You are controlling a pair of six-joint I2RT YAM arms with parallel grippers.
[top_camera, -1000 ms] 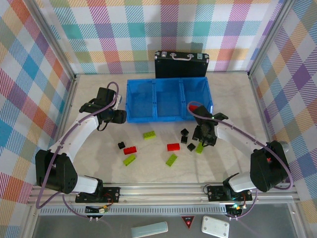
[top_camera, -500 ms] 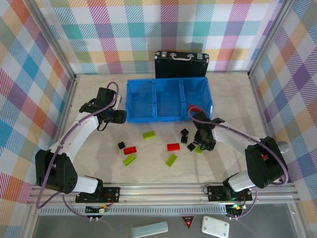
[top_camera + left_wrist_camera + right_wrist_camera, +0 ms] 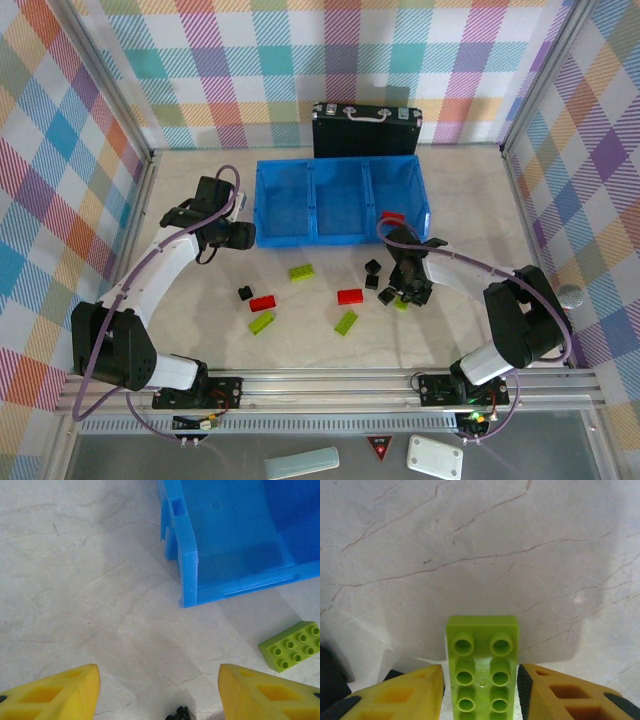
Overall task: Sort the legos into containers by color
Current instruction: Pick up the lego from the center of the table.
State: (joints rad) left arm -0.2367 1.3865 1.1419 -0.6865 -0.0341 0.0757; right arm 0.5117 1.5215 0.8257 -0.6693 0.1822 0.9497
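Your right gripper [image 3: 480, 677] is closing on the green brick [image 3: 481, 647] from its long sides, low in the frame's centre. Lift straight up before swinging to the blue bin [image 3: 340, 238]. Your left gripper [image 3: 159, 675] hangs half open and empty.

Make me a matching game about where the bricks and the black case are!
Things:
1. rightmost lime-green brick
2. rearmost red brick
3. black briefcase

Places:
A. standing behind the blue bin
B. inside the bin's right compartment
C. on the table, between the right gripper fingers

Pairs: 1-C, 2-B, 3-A
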